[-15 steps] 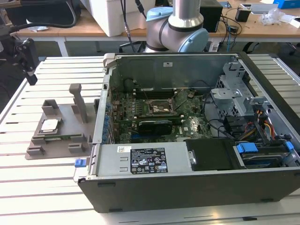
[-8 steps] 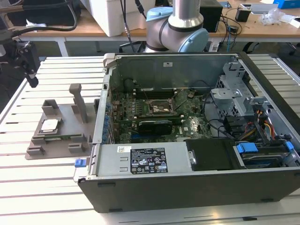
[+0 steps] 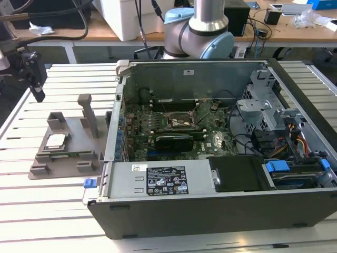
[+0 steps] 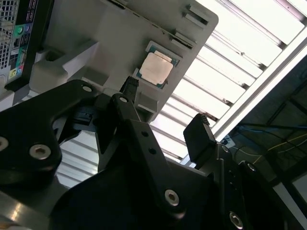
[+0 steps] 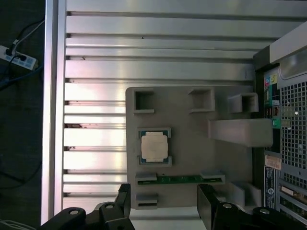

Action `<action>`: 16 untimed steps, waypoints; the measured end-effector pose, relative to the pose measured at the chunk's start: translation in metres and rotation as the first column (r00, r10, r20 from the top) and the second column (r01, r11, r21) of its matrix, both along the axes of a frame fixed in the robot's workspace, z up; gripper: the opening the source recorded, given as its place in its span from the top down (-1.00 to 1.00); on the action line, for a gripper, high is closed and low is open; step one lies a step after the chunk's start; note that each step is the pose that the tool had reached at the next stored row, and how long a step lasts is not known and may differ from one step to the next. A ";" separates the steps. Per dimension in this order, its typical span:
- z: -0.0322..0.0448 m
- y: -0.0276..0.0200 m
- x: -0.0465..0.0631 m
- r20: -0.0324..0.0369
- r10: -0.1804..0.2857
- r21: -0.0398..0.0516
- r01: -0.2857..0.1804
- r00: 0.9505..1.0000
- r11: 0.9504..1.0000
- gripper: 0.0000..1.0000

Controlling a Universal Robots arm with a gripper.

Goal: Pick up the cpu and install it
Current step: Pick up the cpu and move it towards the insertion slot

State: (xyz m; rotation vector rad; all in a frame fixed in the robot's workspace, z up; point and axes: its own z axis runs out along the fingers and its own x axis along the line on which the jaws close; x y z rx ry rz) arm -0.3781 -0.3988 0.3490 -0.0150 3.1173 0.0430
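**Cpu** (image 3: 56,140): small flat square chip with a silvery top and a green-teal rim. It lies face up in a shallow square seat of the holder (image 3: 79,138), with nothing gripping or touching it. In the first wrist view the cpu (image 5: 154,146) sits squarely in that seat. In the second wrist view the cpu (image 4: 156,68) shows past the fingers.

**Holder** (image 5: 192,139): grey plastic block with several open pockets and one tall post (image 3: 87,113). A thin green strip (image 5: 180,179) stands in a slot of the holder just beside the cpu seat. In the second wrist view the holder (image 4: 110,33) shows pale behind the black linkage.

**Gripper** (image 3: 38,92): black, two-fingered. It hangs above the holder, apart from it and from the cpu, and in the exterior view it stands toward the exterior view's left of the holder. In both wrist views the gripper (image 5: 165,201) (image 4: 165,108) has its fingers (image 5: 123,199) spread wide, with nothing between them.

**Table** (image 3: 52,211): slatted aluminium that carries the holder.

**Case** (image 3: 210,211): open computer box just beside the holder, on the exterior view's right of it.

**Motherboard** (image 3: 216,139): green, lying flat inside the case, well apart from the holder.

**Socket** (image 3: 181,122): black-framed square on the motherboard.

**Card** (image 3: 171,141): long and black, just beside the socket.

**Arm** (image 3: 208,21): grey and blue joint, rising behind the case
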 end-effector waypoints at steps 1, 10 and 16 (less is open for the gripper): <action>-0.0015 0.0000 0.000 0.000 0.000 0.000 0.000 1.000 1.000 -0.32; -0.0119 0.0000 0.000 0.000 0.000 0.000 0.000 1.000 1.000 -0.32; -0.0187 0.0000 0.000 0.000 0.000 0.000 0.000 1.000 1.000 -0.32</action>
